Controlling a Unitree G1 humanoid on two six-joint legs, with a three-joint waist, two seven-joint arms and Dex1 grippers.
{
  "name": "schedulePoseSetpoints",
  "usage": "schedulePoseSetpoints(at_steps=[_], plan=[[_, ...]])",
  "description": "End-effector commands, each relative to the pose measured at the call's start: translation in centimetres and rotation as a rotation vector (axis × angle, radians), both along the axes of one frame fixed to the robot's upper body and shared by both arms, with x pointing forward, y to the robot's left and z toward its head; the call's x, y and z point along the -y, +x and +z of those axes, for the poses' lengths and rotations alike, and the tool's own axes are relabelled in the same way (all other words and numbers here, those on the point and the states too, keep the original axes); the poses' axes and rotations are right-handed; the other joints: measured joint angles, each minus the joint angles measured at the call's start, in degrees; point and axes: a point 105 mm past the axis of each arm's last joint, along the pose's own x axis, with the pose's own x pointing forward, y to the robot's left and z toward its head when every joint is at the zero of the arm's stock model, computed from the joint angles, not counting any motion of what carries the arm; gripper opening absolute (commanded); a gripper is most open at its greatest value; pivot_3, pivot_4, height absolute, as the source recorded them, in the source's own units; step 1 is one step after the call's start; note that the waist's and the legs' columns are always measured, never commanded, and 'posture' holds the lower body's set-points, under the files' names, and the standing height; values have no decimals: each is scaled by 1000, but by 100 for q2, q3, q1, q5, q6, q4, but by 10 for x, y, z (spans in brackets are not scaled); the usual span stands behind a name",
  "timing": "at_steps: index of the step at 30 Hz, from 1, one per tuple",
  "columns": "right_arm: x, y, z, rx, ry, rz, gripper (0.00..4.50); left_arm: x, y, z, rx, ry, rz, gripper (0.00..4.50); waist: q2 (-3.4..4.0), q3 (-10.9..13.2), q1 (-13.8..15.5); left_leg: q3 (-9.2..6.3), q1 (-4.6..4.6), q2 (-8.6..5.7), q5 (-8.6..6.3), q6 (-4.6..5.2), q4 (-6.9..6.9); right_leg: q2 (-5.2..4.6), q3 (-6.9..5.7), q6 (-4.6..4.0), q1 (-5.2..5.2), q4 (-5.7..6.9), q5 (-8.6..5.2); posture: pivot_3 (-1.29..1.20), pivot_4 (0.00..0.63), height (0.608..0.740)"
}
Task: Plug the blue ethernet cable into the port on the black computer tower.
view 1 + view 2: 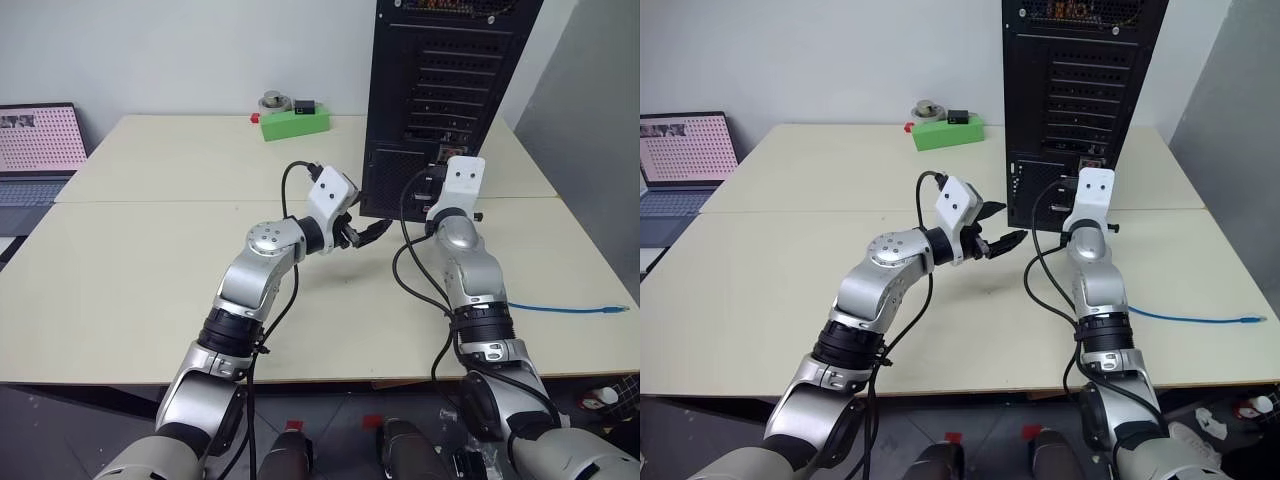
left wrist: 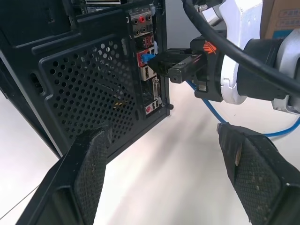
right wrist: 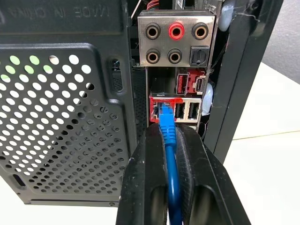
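At the port point(image 3: 157, 112), right gripper point(image 3: 171, 140) pinches the blue ethernet cable point(image 3: 168, 140) — plug looks seated; next, release and retreat — left gripper point(image 2: 164, 183) gapes empty

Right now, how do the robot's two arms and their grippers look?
Both arms have silver metal segments with black ribbed joint bands and white wrist housings. Looping black cables run along them. The left gripper and right gripper have black fingers; the left fingers carry textured pads.

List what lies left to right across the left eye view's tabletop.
Open grey laptop → small green box → left hand, open → tall black computer tower → loose end of the thin blue ethernet cable.
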Motion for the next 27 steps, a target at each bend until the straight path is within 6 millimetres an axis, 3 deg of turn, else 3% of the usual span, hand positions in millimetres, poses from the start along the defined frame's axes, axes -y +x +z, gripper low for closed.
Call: schedulePoseSetpoints(at_steps=[1,7,17,22,27], plan=[[11,-7,22,89,14,-17,1240,-1,0,15,61,-11,-2,3829,0,0,10,-1,0,0,0,0,-2,0,-2,0,0,-2,0,0,150,740],[15,-17,23,97,2,-20,2392,-6,6,16,82,6,37,3829,0,0,13,2,-14,0,0,0,-23,-1,2,-2,-14,-19,-3,0,150,740],[23,-70,39,144,-37,125,4417,-38,10,9,63,83,87,3829,0,0,21,-1,-15,0,0,-1,-41,-1,0,-2,-21,-20,-10,0,150,740],[25,-96,38,97,-105,398,4463,-63,8,9,46,103,102,3829,1,1,25,0,-13,1,0,-1,-39,-1,-2,-2,-18,-20,-11,0,150,740],[46,-119,34,28,-201,551,4463,-82,10,9,32,114,120,3829,0,2,46,1,-15,1,0,0,-39,-3,-3,-3,-16,-26,-13,0,150,740]])
